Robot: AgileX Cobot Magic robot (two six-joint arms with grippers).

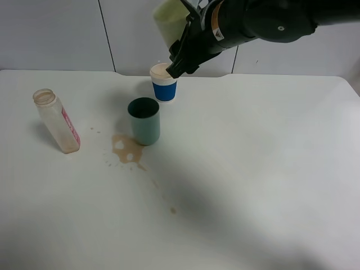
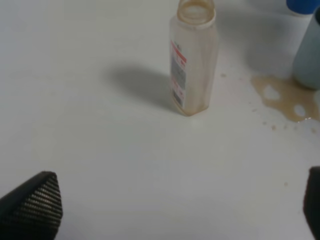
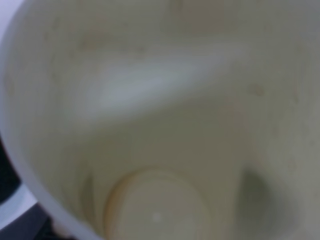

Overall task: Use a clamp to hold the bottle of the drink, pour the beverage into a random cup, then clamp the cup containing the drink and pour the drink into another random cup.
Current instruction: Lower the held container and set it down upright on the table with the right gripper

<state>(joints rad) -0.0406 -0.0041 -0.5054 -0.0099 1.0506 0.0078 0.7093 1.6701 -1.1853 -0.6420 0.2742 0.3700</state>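
My right gripper (image 1: 181,39) is shut on the pale yellow-green cup (image 1: 170,19), holding it tilted high above the back of the table. Its inside (image 3: 160,120) fills the right wrist view, and no liquid shows in it. Below stands the teal cup (image 1: 144,121) (image 2: 307,55), upright; its contents are hidden. Brown beverage lies spilled in a puddle (image 1: 126,151) (image 2: 285,97) at its base. The clear bottle (image 1: 56,121) (image 2: 192,60) stands uncapped at the left and looks empty. My left gripper (image 2: 170,210) is open, well short of the bottle, and shows only in the left wrist view.
A blue-sleeved white paper cup (image 1: 163,82) (image 2: 302,5) stands just behind the teal cup, under the right arm. Small brown drops (image 1: 172,210) trail from the puddle toward the front of the white table (image 1: 264,169).
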